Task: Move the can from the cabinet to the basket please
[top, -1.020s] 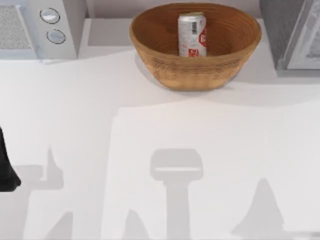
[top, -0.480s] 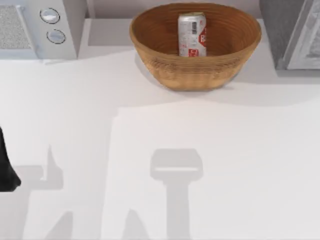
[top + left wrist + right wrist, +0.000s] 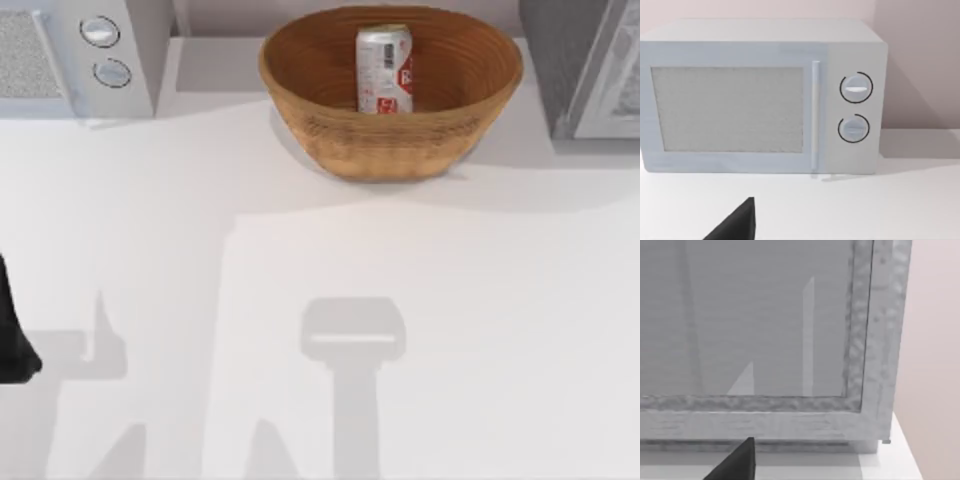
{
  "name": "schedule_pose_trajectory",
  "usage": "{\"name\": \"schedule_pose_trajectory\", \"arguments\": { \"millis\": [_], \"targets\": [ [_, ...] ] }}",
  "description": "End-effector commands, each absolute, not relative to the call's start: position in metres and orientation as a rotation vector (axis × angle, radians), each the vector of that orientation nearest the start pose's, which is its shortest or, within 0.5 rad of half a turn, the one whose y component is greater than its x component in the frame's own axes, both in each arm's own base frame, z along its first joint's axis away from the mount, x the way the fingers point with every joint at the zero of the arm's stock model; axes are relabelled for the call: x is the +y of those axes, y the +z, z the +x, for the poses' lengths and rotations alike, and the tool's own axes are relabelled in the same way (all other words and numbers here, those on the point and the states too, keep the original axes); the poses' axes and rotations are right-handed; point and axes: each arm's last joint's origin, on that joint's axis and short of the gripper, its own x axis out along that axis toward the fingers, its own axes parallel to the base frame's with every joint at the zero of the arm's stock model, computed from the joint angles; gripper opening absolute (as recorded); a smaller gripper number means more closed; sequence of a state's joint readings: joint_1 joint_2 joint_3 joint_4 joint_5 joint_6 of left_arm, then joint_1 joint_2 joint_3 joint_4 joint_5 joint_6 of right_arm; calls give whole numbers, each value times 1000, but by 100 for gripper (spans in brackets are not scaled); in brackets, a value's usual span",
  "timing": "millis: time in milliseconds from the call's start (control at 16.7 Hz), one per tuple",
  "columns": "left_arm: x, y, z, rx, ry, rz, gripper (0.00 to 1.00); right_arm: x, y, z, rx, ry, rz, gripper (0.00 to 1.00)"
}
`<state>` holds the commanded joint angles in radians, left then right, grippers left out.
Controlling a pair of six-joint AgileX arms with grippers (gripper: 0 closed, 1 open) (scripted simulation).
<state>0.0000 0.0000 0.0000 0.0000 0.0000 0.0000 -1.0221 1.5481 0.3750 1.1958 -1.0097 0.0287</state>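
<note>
The can (image 3: 384,69), silver-white with red patches, stands upright inside the brown woven basket (image 3: 390,140) at the back middle of the table. The dark grey speckled cabinet (image 3: 562,60) is at the back right, cut off by the picture's edge. Its paler framed door panel (image 3: 765,325) is close up in the right wrist view, above a dark tip of my right gripper (image 3: 737,462). My left arm (image 3: 12,335) is parked at the table's left edge, far from the basket. A dark tip of my left gripper (image 3: 737,222) faces the appliance.
A light-grey appliance (image 3: 85,55) with two round knobs (image 3: 855,107) stands at the back left corner. The white table (image 3: 450,300) stretches wide in front of the basket, crossed by soft shadows. A pale wall rises behind everything.
A pointed shadow at the table's front right has slid out of the top view. The can, the basket and the left arm have stayed where they were.
</note>
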Motion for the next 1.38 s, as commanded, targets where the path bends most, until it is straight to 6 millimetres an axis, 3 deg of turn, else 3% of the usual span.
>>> {"name": "schedule_pose_trajectory", "arguments": {
  "millis": [180,360,540,720,900,1080,1260,1380],
  "targets": [
    [-1,160,106,0,0,0,100,-219,179,163,-4,4,-10,100],
    [-1,160,106,0,0,0,100,-245,213,174,-6,2,-16,100],
    [-1,160,106,0,0,0,100,-268,266,185,-1,1,-9,100],
    [-1,160,106,0,0,0,100,-277,330,189,11,0,13,100],
    [-1,160,106,0,0,0,100,-267,396,184,22,0,35,100],
    [-1,160,106,0,0,0,100,-242,454,173,23,1,37,100],
    [-1,160,106,0,0,0,100,-214,494,161,11,2,16,100],
    [-1,160,106,0,0,0,100,-202,507,155,4,3,6,100]
  ]
}}
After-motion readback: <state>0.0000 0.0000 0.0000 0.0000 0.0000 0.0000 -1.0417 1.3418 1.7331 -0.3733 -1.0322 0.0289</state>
